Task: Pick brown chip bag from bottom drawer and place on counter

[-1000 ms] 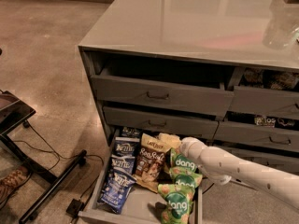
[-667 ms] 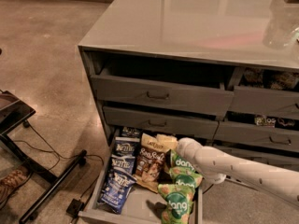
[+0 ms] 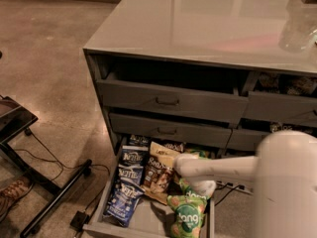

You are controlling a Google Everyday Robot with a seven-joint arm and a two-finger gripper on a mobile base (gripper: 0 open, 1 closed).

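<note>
The bottom drawer [image 3: 148, 229] is pulled open at floor level. The brown chip bag [image 3: 158, 175] with its cream top band lies in the middle of it. Dark blue Kettle bags [image 3: 126, 177] lie to its left and green dang bags [image 3: 187, 214] to its right. My white arm comes in from the right, and the gripper [image 3: 179, 164] is at its tip, low over the drawer, right at the upper right edge of the brown bag. The glossy grey counter [image 3: 208, 19] tops the cabinet above.
Two upper drawers [image 3: 168, 102] stand partly open above the bottom one. More drawers with snacks are at the right [image 3: 282, 86]. A clear object [image 3: 297, 33] stands on the counter's right. A black stand with cables [image 3: 49, 202] and a shoe [image 3: 11, 192] are on the floor at left.
The arm has reached further left, bringing the gripper from above the green bags to the brown bag's edge. The arm's thick segment now fills the lower right corner.
</note>
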